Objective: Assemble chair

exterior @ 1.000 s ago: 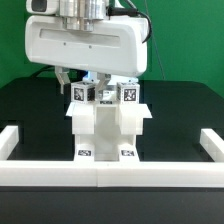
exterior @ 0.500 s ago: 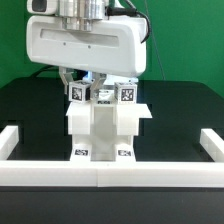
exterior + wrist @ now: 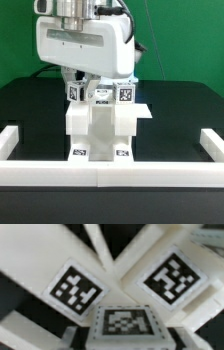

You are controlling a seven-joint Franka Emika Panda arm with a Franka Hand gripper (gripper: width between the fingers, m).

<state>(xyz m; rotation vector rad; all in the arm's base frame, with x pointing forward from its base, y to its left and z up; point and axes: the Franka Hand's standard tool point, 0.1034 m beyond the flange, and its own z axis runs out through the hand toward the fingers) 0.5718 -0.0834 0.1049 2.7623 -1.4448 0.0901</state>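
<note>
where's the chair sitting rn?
In the exterior view the chair stands mid-frame on the black table, its base against the white rail at the near edge, directly under the gripper.

The chair [image 3: 100,118] stands against the white rail [image 3: 110,172] (front blocked), black table [image 3: 180,110] open beside it.

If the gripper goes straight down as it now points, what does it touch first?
Most likely the top of the chair: its tagged upper pieces fill the wrist view, directly below the gripper. How much gap remains is unclear.
</note>
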